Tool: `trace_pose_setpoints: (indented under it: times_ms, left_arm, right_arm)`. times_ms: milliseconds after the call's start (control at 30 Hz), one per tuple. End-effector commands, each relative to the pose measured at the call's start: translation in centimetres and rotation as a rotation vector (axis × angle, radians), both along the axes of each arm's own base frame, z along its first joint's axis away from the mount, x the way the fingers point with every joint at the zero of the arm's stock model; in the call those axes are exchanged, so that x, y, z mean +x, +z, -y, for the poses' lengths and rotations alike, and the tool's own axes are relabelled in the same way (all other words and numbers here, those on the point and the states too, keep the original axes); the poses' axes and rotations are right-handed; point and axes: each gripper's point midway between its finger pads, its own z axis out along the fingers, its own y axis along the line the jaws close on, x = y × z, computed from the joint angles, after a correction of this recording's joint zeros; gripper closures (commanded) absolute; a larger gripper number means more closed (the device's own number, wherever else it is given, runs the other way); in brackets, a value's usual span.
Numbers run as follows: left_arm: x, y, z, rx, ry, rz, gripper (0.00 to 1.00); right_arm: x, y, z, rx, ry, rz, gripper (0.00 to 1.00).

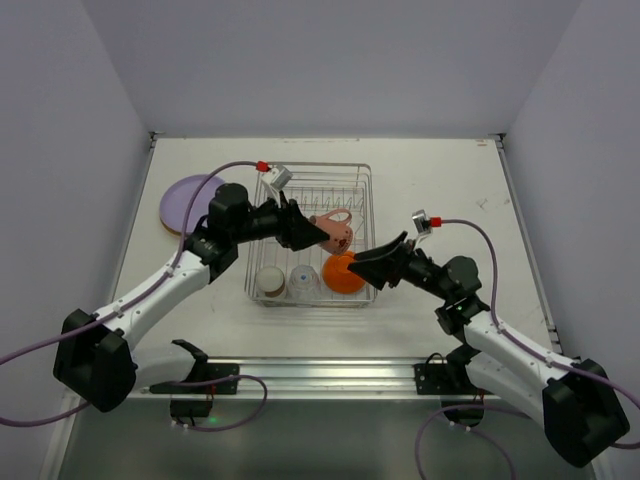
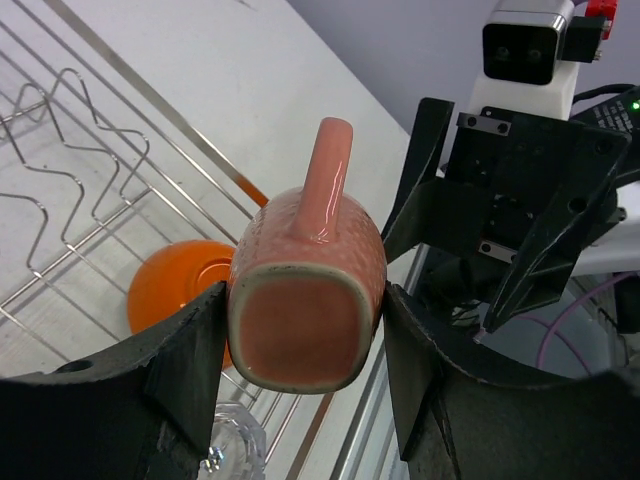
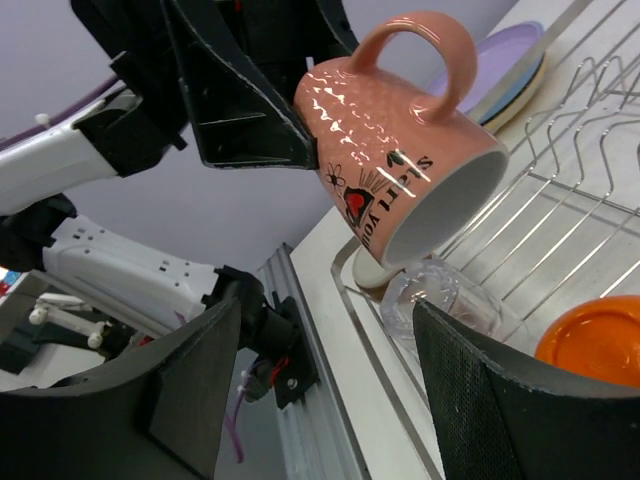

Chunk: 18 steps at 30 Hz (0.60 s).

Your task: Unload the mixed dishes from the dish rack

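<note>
Left wrist cam says it all: my left gripper is pinching the pink mug across its body near the base. One finger sits on each side, the mug lies on its side and the handle points up.

My worry is that the glaze looks slick and I'm only squeezing two curved walls. If it slides, it drops straight into the dish rack, and the clear glass and the orange bowl look to be right underneath. That'd be a chipped-dish kind of day.

The second risk is my right gripper. Its jaws are spread with nothing between them, and it's pointed at the mug's open mouth from close by. If I push that arm in carelessly, a finger could clip the rim and twist the mug out of the left pinch. If this turns into a handover, letting go on the left before the right has a real hold would end the same way.

As for where the mug is, it hangs in the air over the right half of the rack, touching no wire. The right jaws sit just below and beside it, apart from it, with the bowl near their tips. The cream cup sits at the rack's near edge, and the lavender plate is out on the table to the left.
</note>
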Motion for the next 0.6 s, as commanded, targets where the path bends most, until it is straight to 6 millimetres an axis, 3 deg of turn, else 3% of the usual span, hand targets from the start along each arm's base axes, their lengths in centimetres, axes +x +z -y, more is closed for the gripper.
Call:
trace_pose_setpoints:
  times_ms: [0,367,567]
  left_arm:
    - [-1.3,3.8,1.0,-0.149,-0.094,0.060,1.00]
    - [-2.4,3.4,1.3,-0.186,-0.135,0.030,1.00]
    - [-3.0,3.0,1.7,-0.219,-0.177,0.009,1.00]
  right_arm:
    - [-1.4,3.0,-0.3,0.078,0.068,0.076,0.28]
    - [-0.8,4.2,-0.7,0.085,0.073,0.072,0.27]
    - [-1.1,4.9,-0.7,0.110,0.083,0.086,0.34]
